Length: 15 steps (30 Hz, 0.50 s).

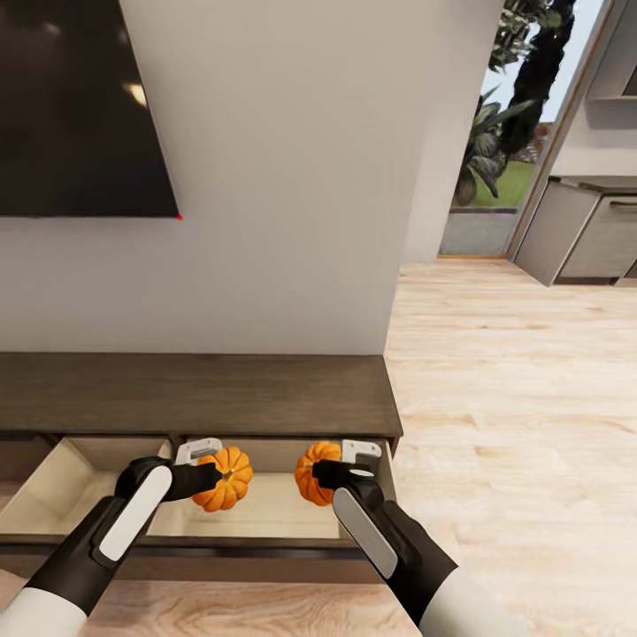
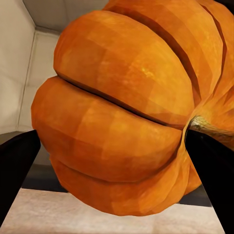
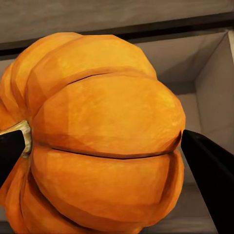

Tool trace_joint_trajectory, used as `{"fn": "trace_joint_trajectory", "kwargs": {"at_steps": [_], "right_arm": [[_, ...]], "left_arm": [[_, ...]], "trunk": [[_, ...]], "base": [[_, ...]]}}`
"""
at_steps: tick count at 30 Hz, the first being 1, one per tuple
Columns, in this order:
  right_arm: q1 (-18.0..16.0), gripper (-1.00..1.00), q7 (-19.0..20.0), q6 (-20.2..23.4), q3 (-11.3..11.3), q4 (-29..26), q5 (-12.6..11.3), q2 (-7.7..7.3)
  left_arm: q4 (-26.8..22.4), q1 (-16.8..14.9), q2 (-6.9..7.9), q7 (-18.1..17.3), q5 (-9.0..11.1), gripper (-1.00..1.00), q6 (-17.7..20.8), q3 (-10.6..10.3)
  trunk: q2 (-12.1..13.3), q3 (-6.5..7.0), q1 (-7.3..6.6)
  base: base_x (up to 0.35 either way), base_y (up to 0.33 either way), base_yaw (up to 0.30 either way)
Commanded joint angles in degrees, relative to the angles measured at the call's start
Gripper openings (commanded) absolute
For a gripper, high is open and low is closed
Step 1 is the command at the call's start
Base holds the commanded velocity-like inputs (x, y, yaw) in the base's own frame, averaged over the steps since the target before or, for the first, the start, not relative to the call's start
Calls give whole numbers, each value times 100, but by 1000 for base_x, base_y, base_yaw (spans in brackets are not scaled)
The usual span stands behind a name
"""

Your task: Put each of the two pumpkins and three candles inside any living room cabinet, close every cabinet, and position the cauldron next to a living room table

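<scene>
Two ribbed, glossy orange pumpkins are held over the open drawer of the cabinet (image 1: 203, 394), one in each gripper. The left gripper (image 1: 205, 478) is closed against the left pumpkin (image 1: 225, 479), whose pale stem is turned sideways toward a finger. The right gripper (image 1: 329, 472) is likewise clamped on the right pumpkin (image 1: 310, 472), stem also sideways. The drawer is lined in smooth beige; beyond it lies the dark wood-grain slab top, then a plain wall carrying one black screen (image 1: 80, 106).

A dark television (image 1: 80, 106) hangs on the pale grey wall (image 1: 283, 221). Light wood-plank floor (image 1: 522, 425) runs right of that wall toward grey kitchen cupboards (image 1: 584, 230) and a window with greenery (image 1: 504, 115).
</scene>
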Motion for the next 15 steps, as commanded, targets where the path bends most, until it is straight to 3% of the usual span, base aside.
{"fn": "trace_joint_trajectory", "kwargs": {"at_steps": [1,9,15], "right_arm": [[-6,-100,-50,-1,12,-10,-33,-2],[-6,-100,-49,-53,14,-23,-28,-2],[-5,-100,-49,-54,18,-18,-36,-2]], "left_arm": [[-7,-4,3,66,54,-100,0,-15],[-7,-3,-2,72,47,-100,-4,15],[-14,-4,-3,80,53,-100,-4,11]], "trunk": [[-44,-23,22],[-365,-167,198],[-365,-167,198]], "base": [[0,0,0],[0,0,0],[0,0,0]]}}
